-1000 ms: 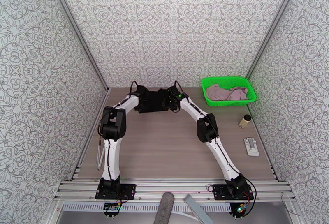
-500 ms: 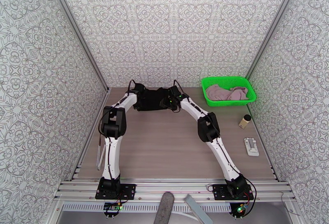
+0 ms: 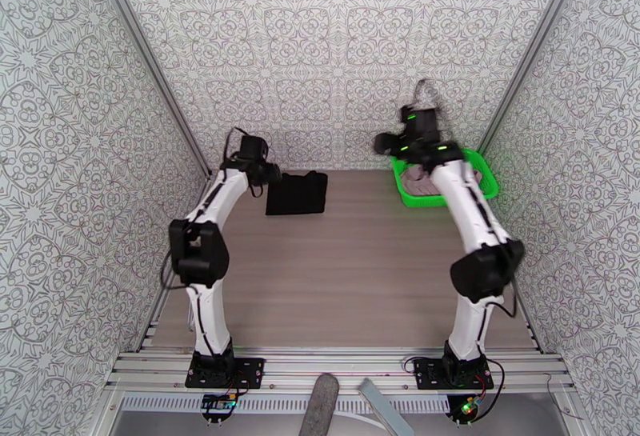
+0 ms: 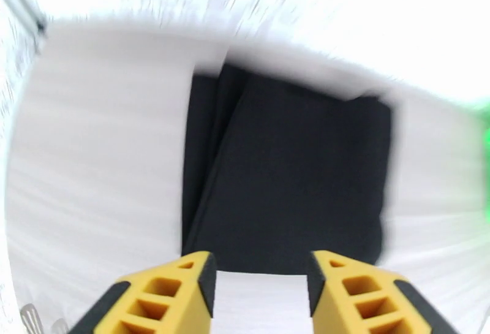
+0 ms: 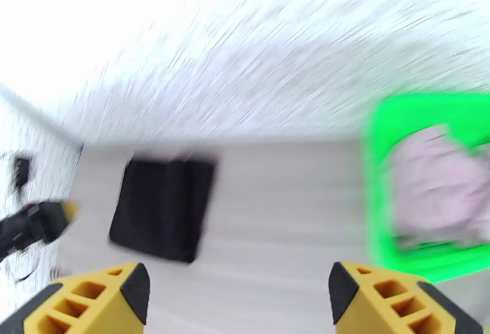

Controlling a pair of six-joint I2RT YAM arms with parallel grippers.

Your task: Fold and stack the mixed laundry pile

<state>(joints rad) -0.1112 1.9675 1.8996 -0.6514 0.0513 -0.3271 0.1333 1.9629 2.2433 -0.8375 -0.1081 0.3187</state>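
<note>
The black garment point(image 3: 296, 194) lies folded by the back wall, my left gripper point(image 4: 260, 268) and right gripper point(image 5: 239, 280) both gape empty — next, I reckon, the right must dip into the basket point(image 5: 376, 194) for the crumpled pink shirt point(image 5: 435, 182).

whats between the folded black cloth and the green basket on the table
Only bare wood-grain tabletop lies between the folded black cloth garment and the bright green mesh plastic basket; top external and right wrist views show it.
</note>
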